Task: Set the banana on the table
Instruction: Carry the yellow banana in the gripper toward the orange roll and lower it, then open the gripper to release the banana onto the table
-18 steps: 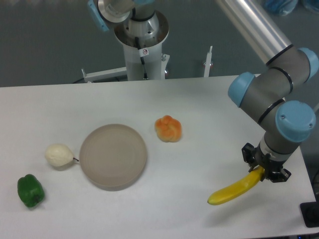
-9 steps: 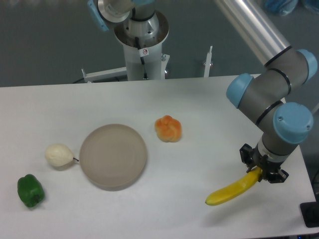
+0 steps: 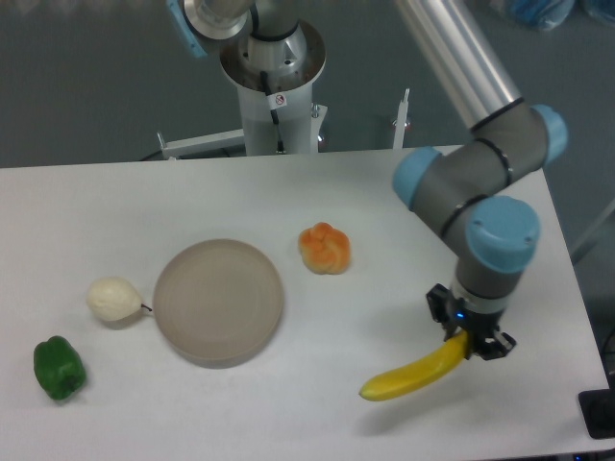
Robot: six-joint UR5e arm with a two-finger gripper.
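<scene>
The smooth, bright yellow curved banana [image 3: 415,371] is gripped at its right end by the black two-finger claw [image 3: 468,333], low over the flat white worktop [image 3: 404,240], well right of the round grey-beige plate [image 3: 219,302].

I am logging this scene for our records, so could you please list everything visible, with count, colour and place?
banana: one, yellow, front right, held at one end over the table
table: one, white, fills the lower view
plate: one, grey-beige, round, left of centre
orange fruit: one, orange, behind and right of the plate
pale round item: one, cream, left of the plate
green pepper: one, green, front left corner
arm: one, grey with blue joints, right side
claw: one, black, shut on the banana's end
</scene>
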